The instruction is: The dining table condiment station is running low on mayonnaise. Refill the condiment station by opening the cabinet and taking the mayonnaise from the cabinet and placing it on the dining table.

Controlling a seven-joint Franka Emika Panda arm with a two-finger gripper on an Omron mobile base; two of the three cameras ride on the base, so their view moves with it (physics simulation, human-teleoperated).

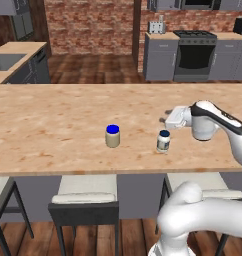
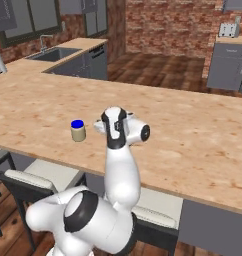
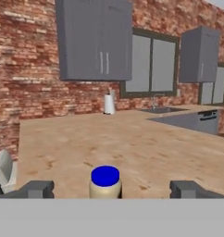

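The mayonnaise [image 1: 163, 141], a small white jar with a dark navy lid, stands upright on the dining table [image 1: 53, 125] near its front edge. My gripper [image 1: 168, 121] hovers just behind and above the jar, pointing left, apart from it. In the hand view the gripper [image 3: 112, 190] is open, with its fingertips [image 3: 37, 189] wide apart and nothing between them. In the right base view my arm hides the mayonnaise. Grey upper wall cabinets [image 3: 95, 39] hang on the brick wall far ahead, doors shut.
A beige jar with a bright blue lid [image 1: 112, 136] stands on the table left of the mayonnaise, straight ahead of the hand [image 3: 105, 181]. Pale-seated stools [image 1: 85, 192] line the near edge. A sink counter [image 2: 63, 54] and a stove [image 1: 194, 55] lie beyond.
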